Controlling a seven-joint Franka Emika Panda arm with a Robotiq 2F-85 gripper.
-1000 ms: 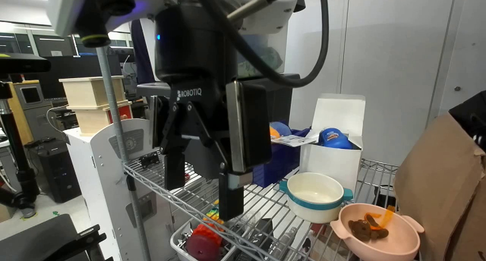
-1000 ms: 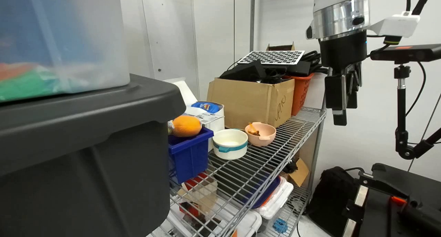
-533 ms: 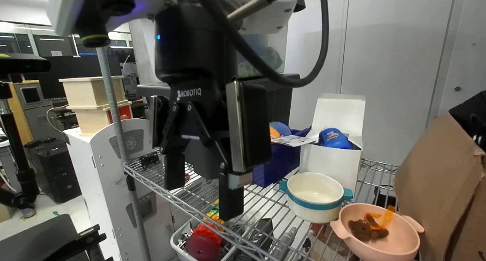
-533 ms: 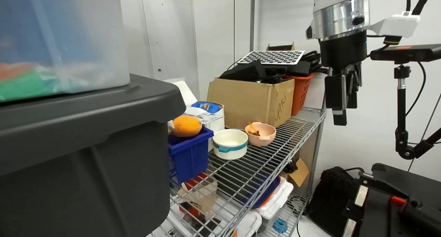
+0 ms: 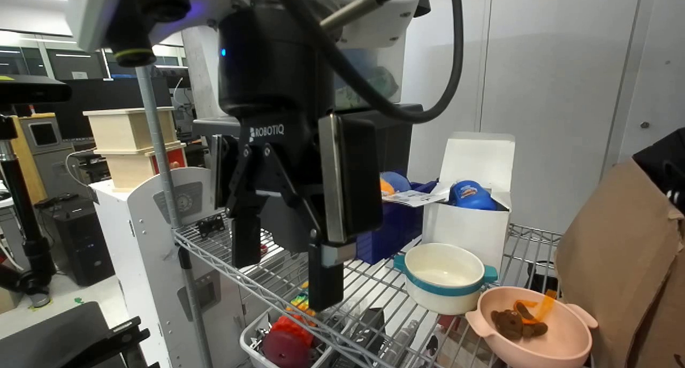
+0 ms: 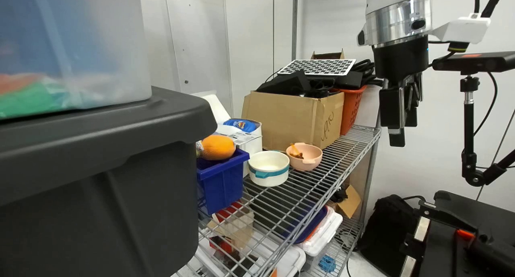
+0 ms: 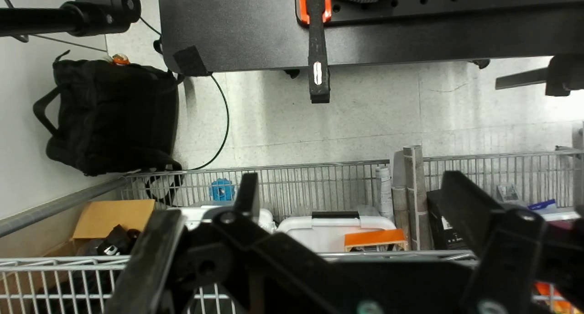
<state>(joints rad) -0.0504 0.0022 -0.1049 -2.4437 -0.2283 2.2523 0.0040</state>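
My gripper [image 5: 286, 271] hangs open, fingers pointing down and apart, nothing between them. It touches nothing; in an exterior view the gripper [image 6: 404, 129] stands off the front side of the wire shelf. In the wrist view the gap of the gripper [image 7: 350, 186] looks down on the lower shelf, with a white lidded bin [image 7: 301, 234] and an orange-edged box [image 7: 375, 237]. On the upper shelf sit a cream pot [image 5: 444, 298] with teal handles and, beside it, a pink bowl [image 5: 562, 338]. A brown object [image 5: 508, 325] with an orange strip lies in that bowl.
Behind the pot is an open white box [image 5: 464, 237]; a blue bin [image 6: 221, 188] holds an orange round thing [image 6: 217, 147]. A cardboard box [image 6: 281, 116] and a large dark tote [image 6: 100, 196] flank them. A black table [image 7: 237, 35] with a clamp faces the shelf [image 6: 305, 196].
The arm, gripper and shelf items have not moved. A dark shape in the background behind the arm, seen one second ago, has left the view.
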